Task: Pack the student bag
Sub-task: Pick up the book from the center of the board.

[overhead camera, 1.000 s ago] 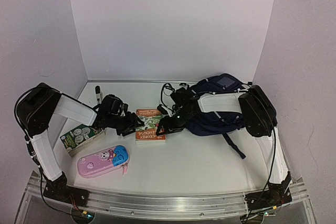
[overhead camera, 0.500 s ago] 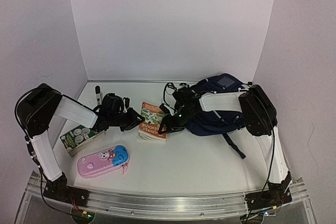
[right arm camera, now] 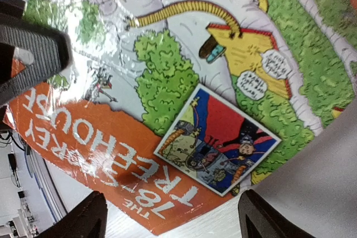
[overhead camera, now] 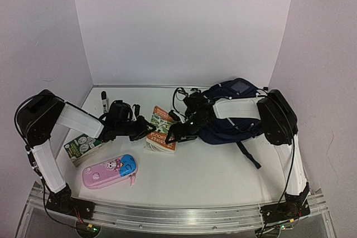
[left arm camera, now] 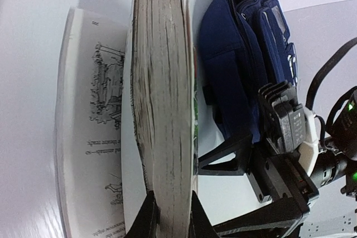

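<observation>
The backpack (overhead camera: pixel 226 131) lies right of centre on the surface (overhead camera: pixel 212 176). Judged soft and floppy, it is best taken by its opening edge. The book (overhead camera: pixel 160 132) is clamped by the left end effector (overhead camera: pixel 147 130). The right end effector (overhead camera: pixel 171 136) is spread open.

The right arm (overhead camera: pixel 240 107) lies across the student bag (overhead camera: pixel 231 132), hiding its middle. Left of the treehouse book (overhead camera: pixel 160 132), a green book (overhead camera: pixel 83 144) sits partly under the left arm (overhead camera: pixel 78 120). The treehouse book's cover fills most of the right wrist view. The left tool (left arm camera: pixel 170 218) is cut off at the bottom of its own view.
</observation>
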Controlling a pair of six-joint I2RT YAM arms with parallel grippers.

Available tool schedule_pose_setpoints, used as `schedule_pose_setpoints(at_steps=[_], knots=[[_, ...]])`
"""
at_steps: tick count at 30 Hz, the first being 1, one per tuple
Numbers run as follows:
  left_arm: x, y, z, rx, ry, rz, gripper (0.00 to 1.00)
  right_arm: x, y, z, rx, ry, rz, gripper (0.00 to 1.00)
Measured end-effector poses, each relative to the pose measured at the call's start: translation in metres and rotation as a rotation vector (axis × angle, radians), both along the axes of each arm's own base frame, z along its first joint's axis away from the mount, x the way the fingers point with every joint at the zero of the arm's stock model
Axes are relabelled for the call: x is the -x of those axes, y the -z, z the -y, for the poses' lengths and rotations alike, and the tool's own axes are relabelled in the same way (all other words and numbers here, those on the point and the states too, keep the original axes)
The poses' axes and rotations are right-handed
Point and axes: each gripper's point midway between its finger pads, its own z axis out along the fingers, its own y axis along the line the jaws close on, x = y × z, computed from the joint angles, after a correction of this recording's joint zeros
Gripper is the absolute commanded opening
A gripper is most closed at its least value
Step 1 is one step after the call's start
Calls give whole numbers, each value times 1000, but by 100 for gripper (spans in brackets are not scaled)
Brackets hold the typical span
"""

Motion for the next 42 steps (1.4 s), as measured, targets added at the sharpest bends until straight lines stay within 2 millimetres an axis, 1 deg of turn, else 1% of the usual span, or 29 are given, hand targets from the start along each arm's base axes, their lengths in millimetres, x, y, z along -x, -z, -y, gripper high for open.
schedule_pose_setpoints(at_steps=[1, 3, 5, 6, 8, 11, 12, 13, 15, 17, 21, 26, 33, 39, 42], knots=[[4, -2, -1, -9, 9, 0, 0, 2, -4, 1, -4, -5, 5, 90], [12, -14, -2, -22, 30, 15, 0, 4, -20, 2, -20, -3, 17, 93], [18, -31, -4, -25, 49, 40, 0, 6, -44, 5, -50, -2, 39, 95], [21, -41, -5, -21, 57, 58, 0, 5, -61, 7, -74, 4, 55, 96], [24, -63, -6, -4, 71, 105, 0, -1, -93, 13, -125, 22, 82, 98], [30, -94, -6, 36, 96, 169, 0, -13, -141, 30, -213, 65, 115, 98], [32, -104, -6, 51, 107, 190, 0, -16, -154, 35, -238, 76, 119, 98], [34, -111, -5, 64, 118, 204, 0, -18, -163, 40, -257, 86, 121, 98], [39, -122, -2, 90, 145, 227, 0, -21, -175, 47, -288, 101, 113, 98], [43, -129, 2, 114, 176, 238, 0, -16, -179, 48, -312, 97, 85, 98], [52, -138, 11, 154, 233, 257, 0, -1, -175, 42, -332, 80, 13, 98], [59, -147, 18, 186, 270, 276, 0, 6, -171, 41, -339, 80, -38, 98], [64, -157, 23, 226, 301, 297, 0, 7, -172, 41, -357, 85, -62, 98], [66, -159, 24, 236, 313, 299, 0, 9, -173, 43, -362, 86, -59, 98], [67, -160, 25, 239, 316, 302, 0, 6, -174, 47, -366, 94, -55, 98]])
